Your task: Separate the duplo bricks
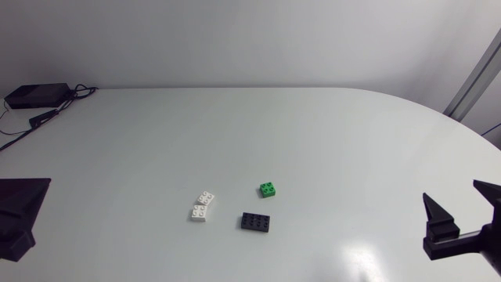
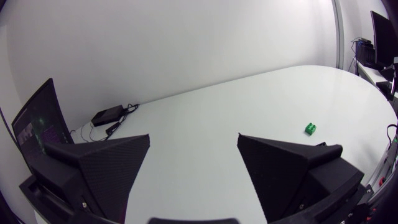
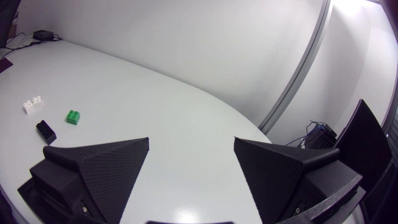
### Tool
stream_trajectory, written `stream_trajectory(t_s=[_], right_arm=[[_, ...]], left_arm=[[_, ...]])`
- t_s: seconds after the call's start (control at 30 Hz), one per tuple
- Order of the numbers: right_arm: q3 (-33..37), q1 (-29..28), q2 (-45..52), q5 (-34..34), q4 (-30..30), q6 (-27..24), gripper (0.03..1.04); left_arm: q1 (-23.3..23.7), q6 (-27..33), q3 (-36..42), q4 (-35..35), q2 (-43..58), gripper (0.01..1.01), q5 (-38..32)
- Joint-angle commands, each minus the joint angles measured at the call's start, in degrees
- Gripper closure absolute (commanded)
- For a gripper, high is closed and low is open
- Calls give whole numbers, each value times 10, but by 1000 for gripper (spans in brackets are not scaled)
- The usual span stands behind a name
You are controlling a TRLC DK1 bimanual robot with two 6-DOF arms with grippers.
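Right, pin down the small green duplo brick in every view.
Head view: small green duplo brick, right of the white duplo bricks, beyond the long black duplo brick.
Left wrist view: far ahead of the left gripper.
Right wrist view: ahead of the right gripper, beside the black brick.
Shared landmark: black box with cables at a corner of the table.

Bench (image 1: 313,133): white top, smooth, faintly glossy; a soft patch of glare lies on it near my right arm.
Green brick (image 1: 268,189): moulded plastic, smooth, bright, studded on top.
White brick (image 1: 203,207): the same smooth plastic, studded, with a slight sheen.
Black brick (image 1: 256,222): smooth plastic, duller-looking than the green.
My left claw (image 2: 193,135): matt black fingers, their faces finely grained and dull.
My right claw (image 3: 191,140): the same matt black, with the same fine rough grain on its wedge faces.
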Motion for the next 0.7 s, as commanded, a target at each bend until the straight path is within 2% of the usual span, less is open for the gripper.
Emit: stream_trajectory(t_s=[0.0,0.4,0.67], right_arm=[[-11,-3,-6,1,19,-14,70],[-68,32,-4,-4,131,-26,70],[-105,40,2,-12,191,-24,70]], left_arm=[[8,9,-28,21,-16,44,5],[5,23,-126,171,-36,44,9],[24,25,-194,256,-39,44,9]])
